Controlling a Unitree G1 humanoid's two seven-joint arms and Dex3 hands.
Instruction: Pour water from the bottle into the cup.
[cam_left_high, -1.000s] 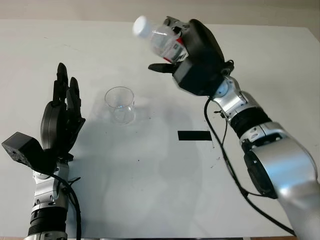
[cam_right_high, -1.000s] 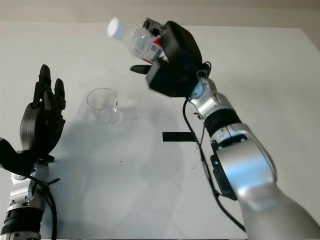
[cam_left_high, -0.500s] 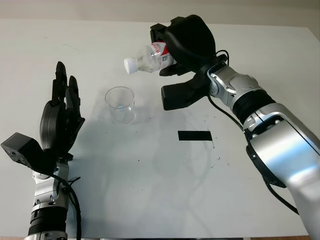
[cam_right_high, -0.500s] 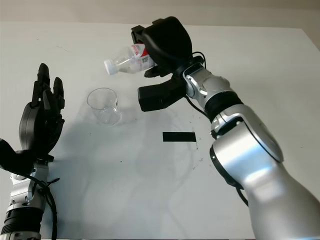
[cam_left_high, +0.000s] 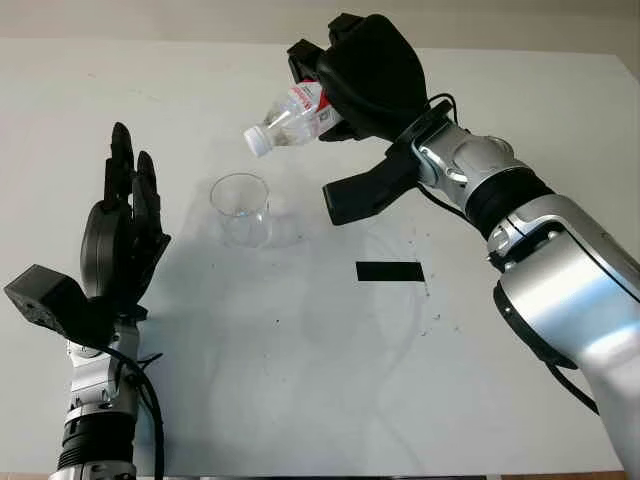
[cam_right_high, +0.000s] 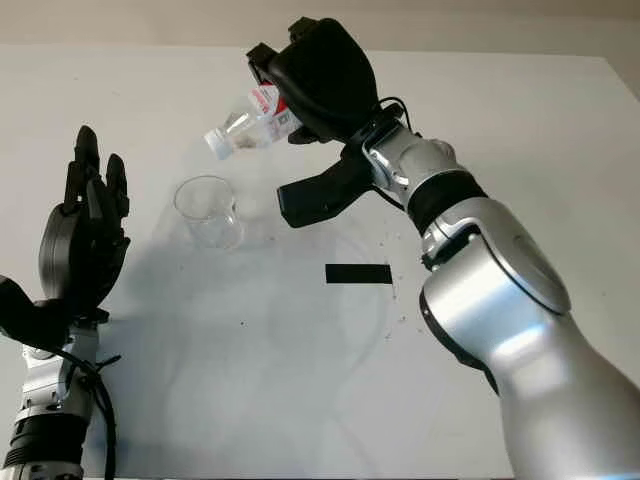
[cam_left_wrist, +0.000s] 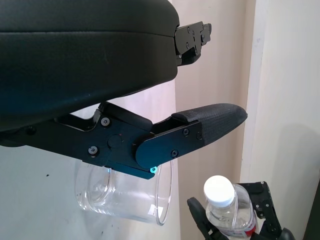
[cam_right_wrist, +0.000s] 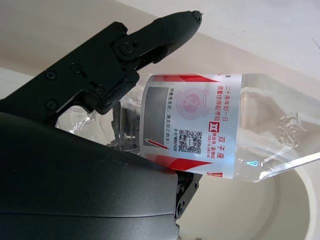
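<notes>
Capped bottle tipped above a clear cup on a white table
The bottle (cam_left_high: 290, 118) is grasped in the right hand (cam_left_high: 362, 75), white cap angled down toward the upright cup (cam_left_high: 241, 209); the left hand (cam_left_high: 122, 240) is released beside the cup; black tape (cam_left_high: 390, 271) lies on the table (cam_left_high: 300, 380)

The black shell of the left robot hand (cam_left_wrist: 85, 55) is seen close up, with one padded finger (cam_left_wrist: 200, 130) reaching across, open and holding nothing. Behind it, a clear cup (cam_left_wrist: 125, 197) is seen on the white bench (cam_left_wrist: 35, 200). Beyond the cup, a capped bottle (cam_left_wrist: 225, 205) is held by the right robot hand (cam_left_wrist: 265, 220).
</notes>
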